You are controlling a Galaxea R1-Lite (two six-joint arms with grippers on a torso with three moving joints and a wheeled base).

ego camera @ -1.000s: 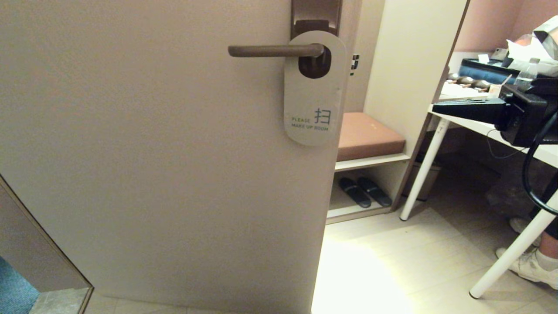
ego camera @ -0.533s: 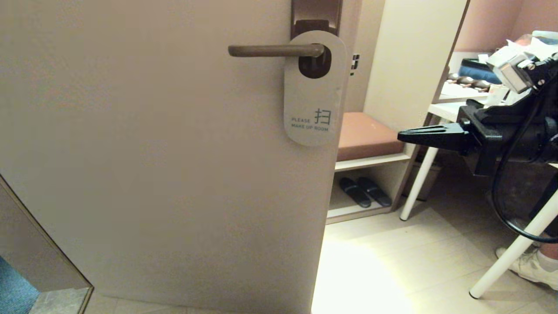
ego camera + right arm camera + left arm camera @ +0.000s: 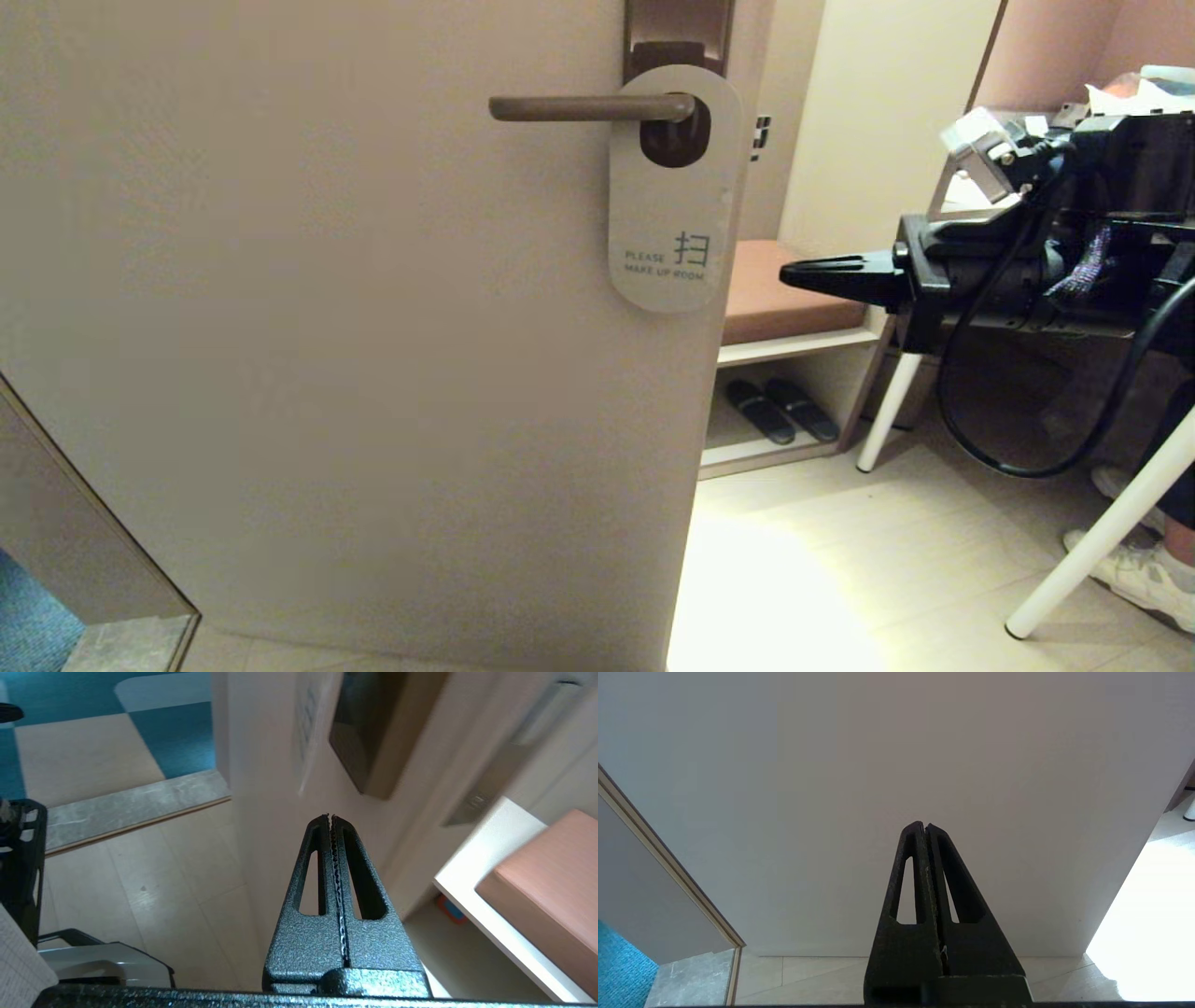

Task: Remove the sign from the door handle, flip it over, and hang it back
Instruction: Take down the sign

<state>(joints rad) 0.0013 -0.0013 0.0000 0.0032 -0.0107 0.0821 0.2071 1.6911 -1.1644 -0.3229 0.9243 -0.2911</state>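
The right gripper (image 3: 789,273), fingers pressed together, points at the sign (image 3: 674,191) on the door handle (image 3: 590,108). It should spread first, then pinch the sign's right edge.

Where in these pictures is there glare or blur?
Head view: the floor beside the door is washed out white; the sign is sharp. Left wrist view: the same white patch at the door's edge. Right wrist view: the sign and wall are smeared; the right gripper is sharp.

Off-white sign (image 3: 674,196) with slate-blue lettering, brown-bronze door handle (image 3: 590,108), speckled black right end effector (image 3: 331,819)
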